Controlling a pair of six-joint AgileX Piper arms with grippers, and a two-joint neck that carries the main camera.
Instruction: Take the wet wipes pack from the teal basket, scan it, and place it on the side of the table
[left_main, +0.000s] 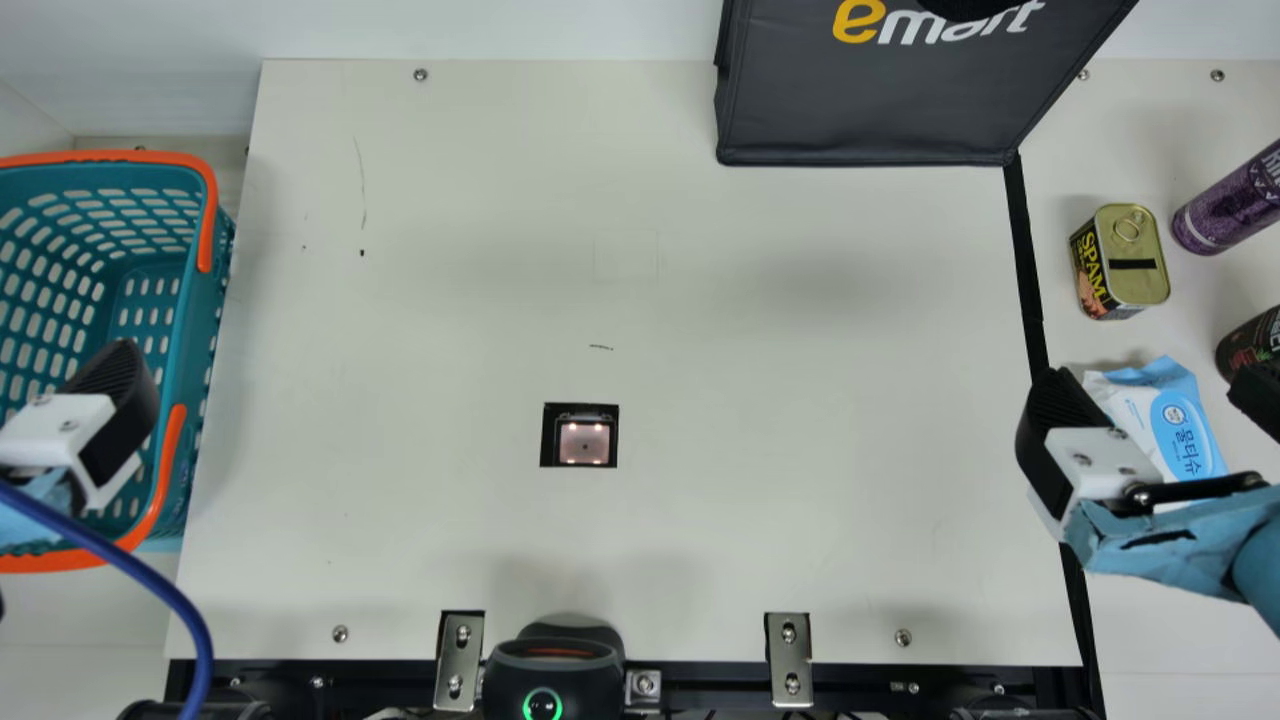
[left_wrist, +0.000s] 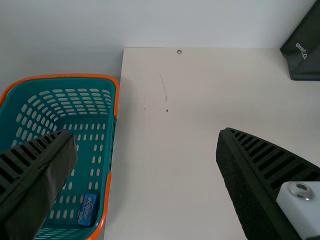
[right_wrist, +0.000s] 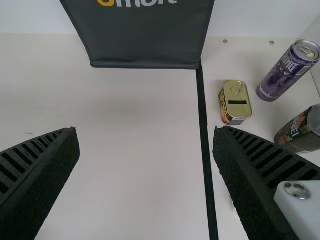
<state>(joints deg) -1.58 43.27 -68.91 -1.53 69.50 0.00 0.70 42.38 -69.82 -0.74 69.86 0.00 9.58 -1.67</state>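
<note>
Tin (left_main: 1138, 250) stands near wipes pack (left_main: 1180, 425), seemingly flat, partly behind right fingers (left_main: 1055, 410).

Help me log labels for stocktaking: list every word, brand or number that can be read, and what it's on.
"emart": the black bag
"SPAM": the tin
"물티슈": the wet wipes pack
"eclipse": the small blue box in the teal basket
Not fully readable: lettering on the purple can and dark can, and the pack's fine print.
</note>
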